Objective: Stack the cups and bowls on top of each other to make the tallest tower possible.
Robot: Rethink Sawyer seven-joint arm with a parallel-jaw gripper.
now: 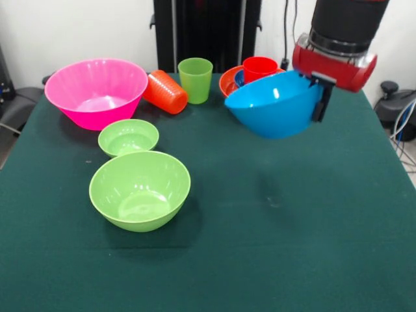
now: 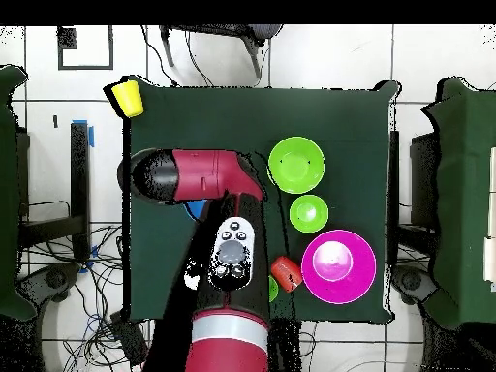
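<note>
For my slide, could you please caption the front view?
Sawyer's gripper holds the large blue bowl tilted above the table, beside the orange bowl holding the red cup.

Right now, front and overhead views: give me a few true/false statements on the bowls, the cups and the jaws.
1. The gripper holds the large blue bowl by its rim, tilted, clear of the table. True.
2. The orange cup stands upright. False: it lies on its side beside the pink bowl.
3. The red cup sits inside the orange bowl. True.
4. The small green bowl is nested in the large green bowl. False: they sit side by side on the table.
5. The yellow cup is at the table's corner in the overhead view. True.
</note>
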